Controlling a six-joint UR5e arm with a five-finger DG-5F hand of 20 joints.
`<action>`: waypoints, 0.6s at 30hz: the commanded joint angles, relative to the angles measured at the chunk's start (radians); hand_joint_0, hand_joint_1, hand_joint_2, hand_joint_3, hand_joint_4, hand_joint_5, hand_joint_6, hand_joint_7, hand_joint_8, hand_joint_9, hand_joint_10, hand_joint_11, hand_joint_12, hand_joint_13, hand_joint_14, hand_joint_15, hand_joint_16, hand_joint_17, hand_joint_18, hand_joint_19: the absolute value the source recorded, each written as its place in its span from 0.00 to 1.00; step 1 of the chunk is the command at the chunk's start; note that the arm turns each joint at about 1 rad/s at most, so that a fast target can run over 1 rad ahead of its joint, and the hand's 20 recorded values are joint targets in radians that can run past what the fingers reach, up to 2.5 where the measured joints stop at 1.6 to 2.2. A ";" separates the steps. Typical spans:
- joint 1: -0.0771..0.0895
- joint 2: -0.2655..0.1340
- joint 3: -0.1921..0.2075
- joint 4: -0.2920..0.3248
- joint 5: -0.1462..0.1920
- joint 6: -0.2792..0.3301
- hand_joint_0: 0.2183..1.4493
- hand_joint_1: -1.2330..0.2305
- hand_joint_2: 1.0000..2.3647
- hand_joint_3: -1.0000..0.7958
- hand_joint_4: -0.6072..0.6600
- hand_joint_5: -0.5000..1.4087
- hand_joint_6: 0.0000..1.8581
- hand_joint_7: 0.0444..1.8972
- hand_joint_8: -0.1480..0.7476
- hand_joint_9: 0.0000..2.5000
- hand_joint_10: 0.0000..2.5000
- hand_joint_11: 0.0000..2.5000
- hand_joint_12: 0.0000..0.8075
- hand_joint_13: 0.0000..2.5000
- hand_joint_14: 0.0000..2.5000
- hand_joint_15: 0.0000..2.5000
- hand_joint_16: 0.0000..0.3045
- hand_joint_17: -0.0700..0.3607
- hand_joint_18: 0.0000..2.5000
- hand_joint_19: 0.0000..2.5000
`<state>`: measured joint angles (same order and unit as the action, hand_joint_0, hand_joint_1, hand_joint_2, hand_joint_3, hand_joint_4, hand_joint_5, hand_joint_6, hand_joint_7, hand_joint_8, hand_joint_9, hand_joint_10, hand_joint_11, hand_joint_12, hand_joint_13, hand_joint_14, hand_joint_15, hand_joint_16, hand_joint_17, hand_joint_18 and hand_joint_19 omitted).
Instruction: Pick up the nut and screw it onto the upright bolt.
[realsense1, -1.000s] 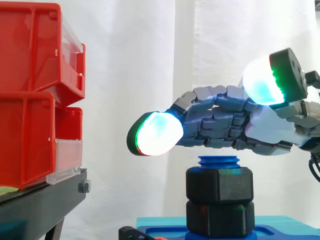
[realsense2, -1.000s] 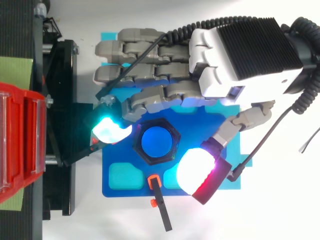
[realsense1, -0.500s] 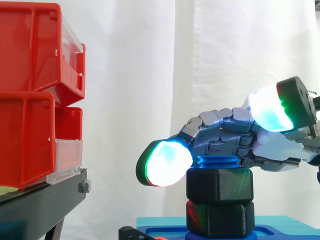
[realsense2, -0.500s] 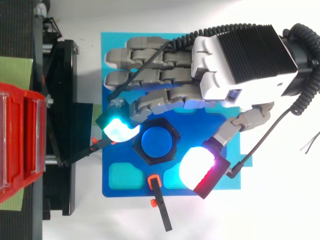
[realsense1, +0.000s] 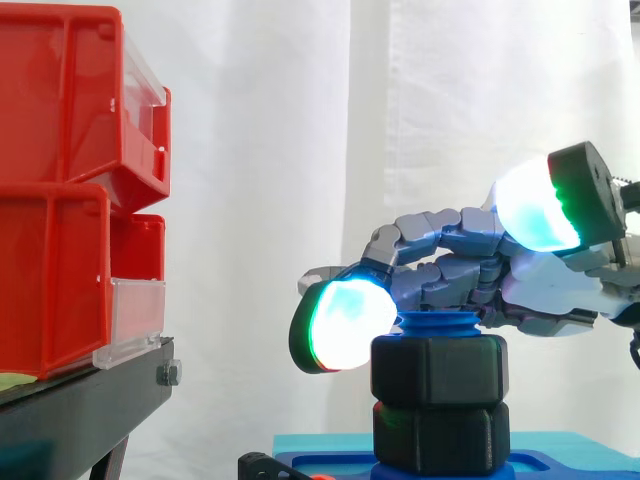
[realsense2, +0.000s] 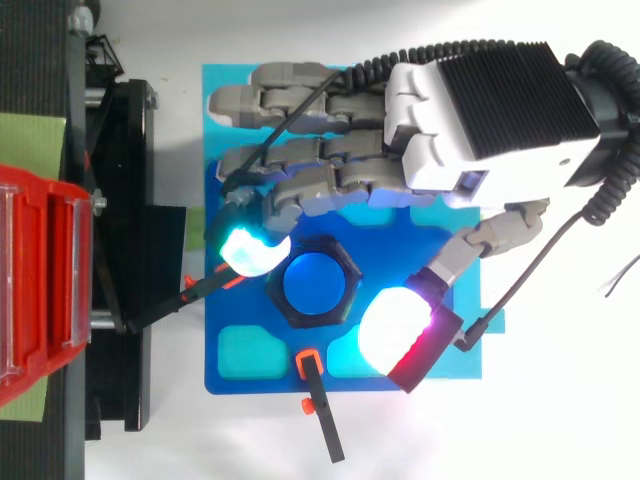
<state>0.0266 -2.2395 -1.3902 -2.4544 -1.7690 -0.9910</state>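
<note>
Although the stacked red plastic bins (realsense1: 60, 200) on their black stand (realsense1: 80, 400) take up the left of the scene, the work lies to their right. There the grey jointed hand (realsense2: 480, 110) reaches over a blue base plate (realsense2: 240, 370) with teal recesses.

From that plate rises the upright blue threaded bolt (realsense1: 437, 323). The black hexagonal nut (realsense1: 437, 368) sits on it above a 2nd black hexagonal block (realsense1: 437, 438), with only the bolt's top threads showing.

The fingers are loosely arched, side by side, and pinch nothing. 1 glowing fingertip pad (realsense1: 345, 322) is just beside the nut's upper left edge, while the thumb's pad (realsense1: 535, 205) is held well above the nut on the far side.

The nut looks like rigid moulded plastic, so probably light, stiff and not fragile. Its matte faces should give soft pads fair purchase. The best hold is likely across 2 opposite flats of the upper hexagon — not its corners — and for that the thumb would need to come down level with the finger pad.
</note>
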 joint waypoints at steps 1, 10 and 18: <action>-0.004 0.000 0.000 0.000 0.000 -0.001 0.20 0.71 0.00 0.28 0.73 0.22 0.27 0.49 0.49 0.20 0.00 0.00 0.41 0.02 0.00 0.00 0.15 0.41 0.00 0.00; -0.017 0.001 0.000 0.000 -0.003 -0.001 0.22 0.68 0.00 0.28 0.70 0.26 0.27 0.59 0.50 0.31 0.00 0.00 0.39 0.09 0.00 0.00 0.14 0.38 0.00 0.00; -0.034 0.000 0.000 0.002 -0.004 -0.003 0.23 0.65 0.00 0.28 0.65 0.28 0.27 0.63 0.49 0.41 0.00 0.00 0.36 0.17 0.00 0.00 0.12 0.35 0.07 0.00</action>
<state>-0.0007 -2.2396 -1.3899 -2.4536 -1.7727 -0.9927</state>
